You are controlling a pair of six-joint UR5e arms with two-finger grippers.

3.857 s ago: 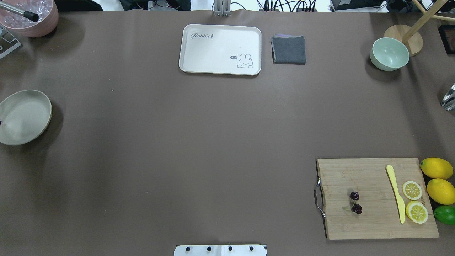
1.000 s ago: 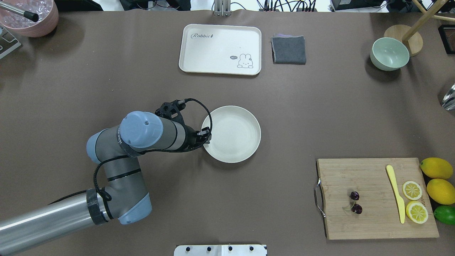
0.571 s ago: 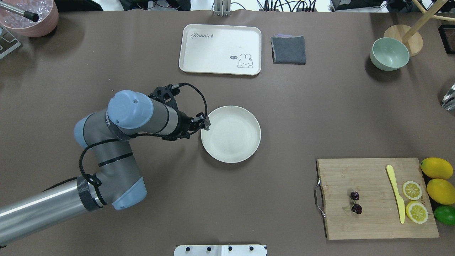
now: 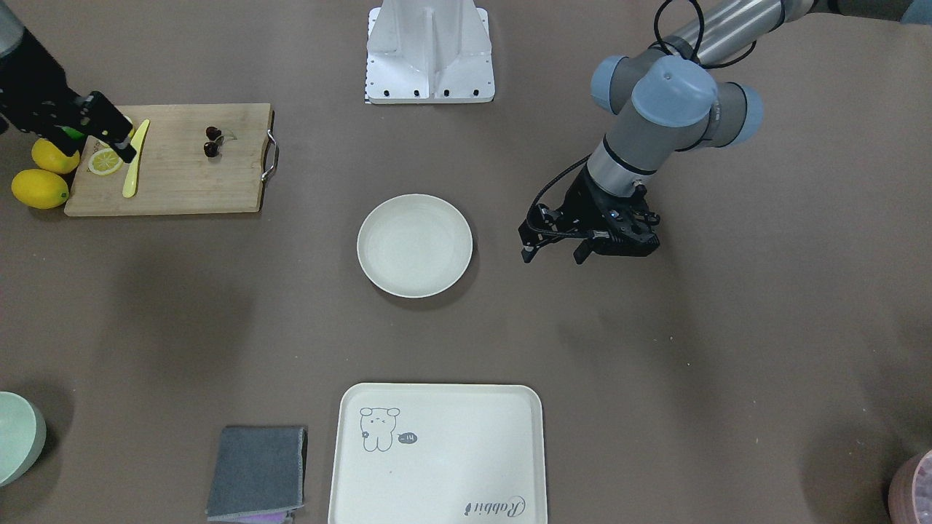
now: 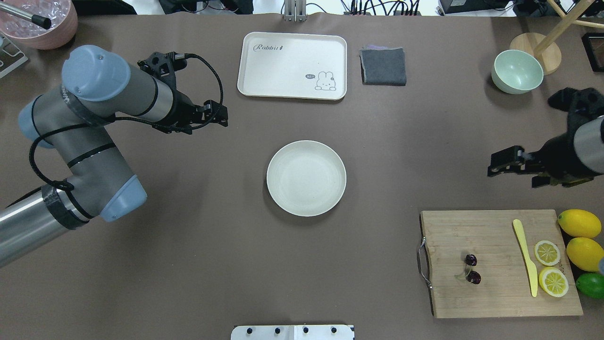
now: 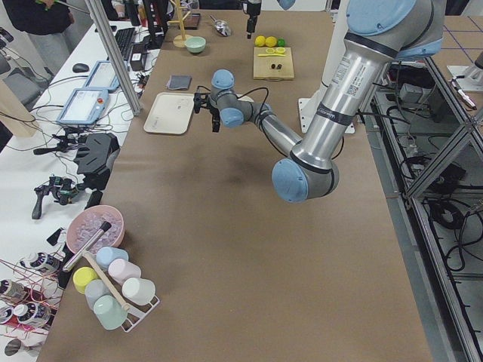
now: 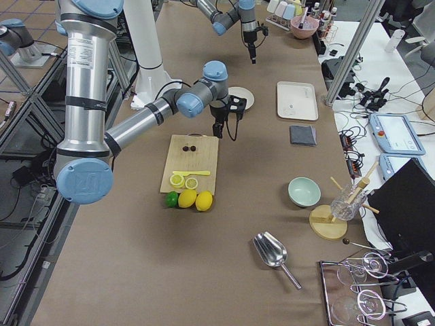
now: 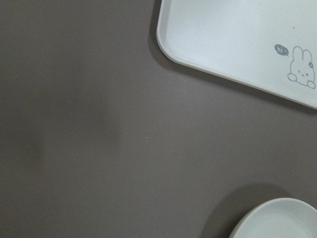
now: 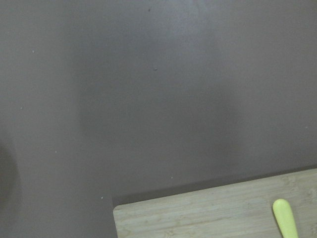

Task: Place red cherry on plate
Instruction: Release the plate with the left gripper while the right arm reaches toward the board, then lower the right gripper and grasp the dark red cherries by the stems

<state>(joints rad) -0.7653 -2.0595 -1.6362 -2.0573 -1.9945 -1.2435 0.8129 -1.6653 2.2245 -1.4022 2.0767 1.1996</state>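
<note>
At table centre in the overhead view: plate, bare, parked within either arm's reach. Toward four o'clock from it, red cherry lying untouched on cutting board. Right gripper poised beyond the board's twelve o'clock edge, jaws apart, probably readying the pick. Left gripper at plate's ten o'clock, jaws apart, empty, clear of the path.

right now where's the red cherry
In the overhead view the red cherry lies at lower right, on the robot's right side. It is on the wooden cutting board, between its metal handle and the yellow knife.
</note>
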